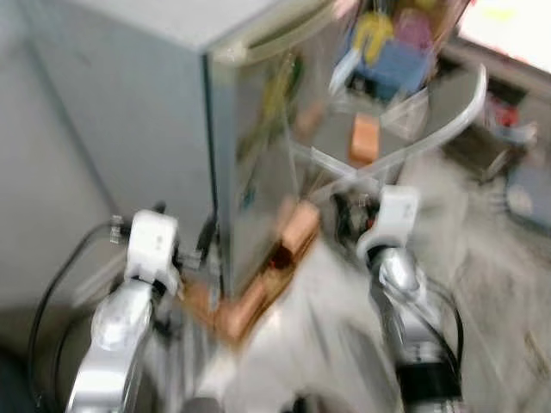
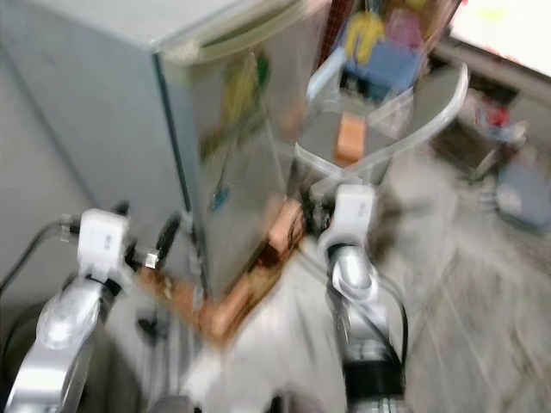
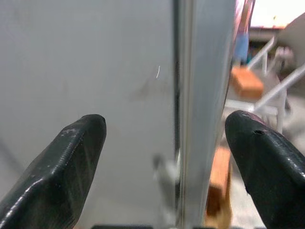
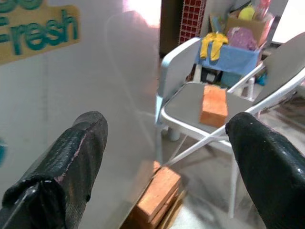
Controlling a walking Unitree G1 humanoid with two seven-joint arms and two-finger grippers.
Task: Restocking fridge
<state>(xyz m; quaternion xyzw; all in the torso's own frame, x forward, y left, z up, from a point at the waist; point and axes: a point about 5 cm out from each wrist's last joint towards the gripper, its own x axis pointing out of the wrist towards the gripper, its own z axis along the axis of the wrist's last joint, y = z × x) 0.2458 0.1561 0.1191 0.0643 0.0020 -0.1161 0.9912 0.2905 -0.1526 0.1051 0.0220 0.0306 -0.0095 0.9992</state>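
Observation:
The grey fridge (image 1: 129, 103) stands before me, and its shiny door (image 1: 258, 172) is closed against the body. The head views are blurred. My left gripper (image 3: 164, 129) is open, with both fingers short of the fridge. My right gripper (image 4: 167, 124) is also open and holds nothing. It faces the door front (image 4: 71, 109), which carries a yellow sticker with green letters (image 4: 38, 31). In the left eye view both arms reach forward at the fridge's lower corner.
Orange bricks (image 4: 159, 193) prop up the fridge's base. To the right stands a white folding chair (image 4: 188, 102) with one brick (image 4: 213, 105) on its seat. Behind it are a blue cloth (image 4: 233, 57) with yellow gloves (image 4: 212, 43) and a cardboard box. The floor is grey tile.

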